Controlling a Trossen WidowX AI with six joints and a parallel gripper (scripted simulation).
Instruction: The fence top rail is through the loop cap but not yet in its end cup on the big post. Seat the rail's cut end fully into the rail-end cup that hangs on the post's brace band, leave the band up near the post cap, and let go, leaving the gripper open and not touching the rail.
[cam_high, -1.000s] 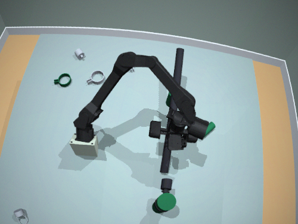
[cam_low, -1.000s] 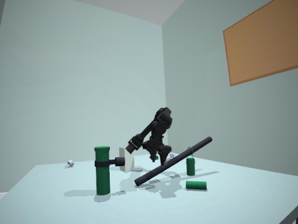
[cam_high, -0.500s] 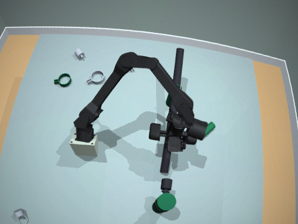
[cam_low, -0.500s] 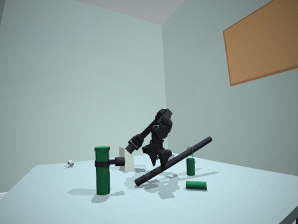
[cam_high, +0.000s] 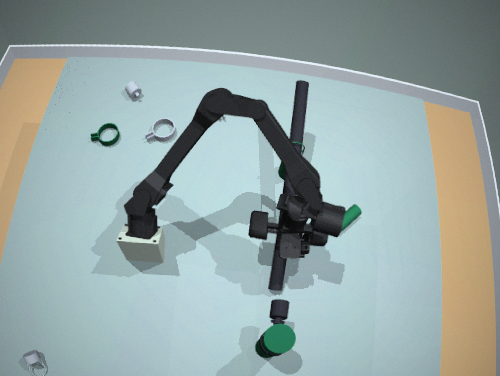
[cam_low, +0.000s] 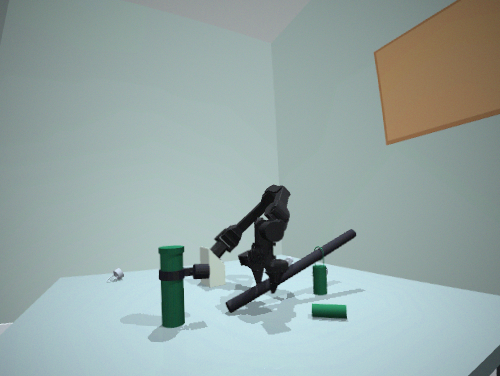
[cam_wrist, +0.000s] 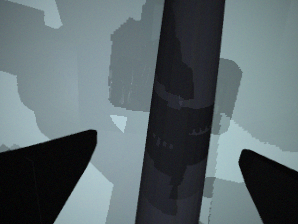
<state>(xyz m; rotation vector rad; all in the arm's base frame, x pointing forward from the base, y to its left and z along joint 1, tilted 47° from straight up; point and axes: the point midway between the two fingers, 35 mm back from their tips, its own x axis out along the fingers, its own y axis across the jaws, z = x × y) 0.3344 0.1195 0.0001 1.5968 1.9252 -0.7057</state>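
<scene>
1. Gripper (cam_high: 287, 230) (cam_low: 266, 289) (cam_wrist: 168, 146): one, fingers spread wide, grasping nothing, centre of the exterior frame.
2. Rail (cam_high: 299, 112) (cam_low: 310, 261) (cam_wrist: 185, 120): one, dark, tilted, between the fingers in the wrist frame; lower end outside the cup (cam_high: 279, 309) (cam_low: 201, 271), left of centre in the exterior frame.

No text, label, brand, number or sign can be read on anything in the three views; the darkest surfaces are perhaps too dim to rule out fine lettering.
</scene>
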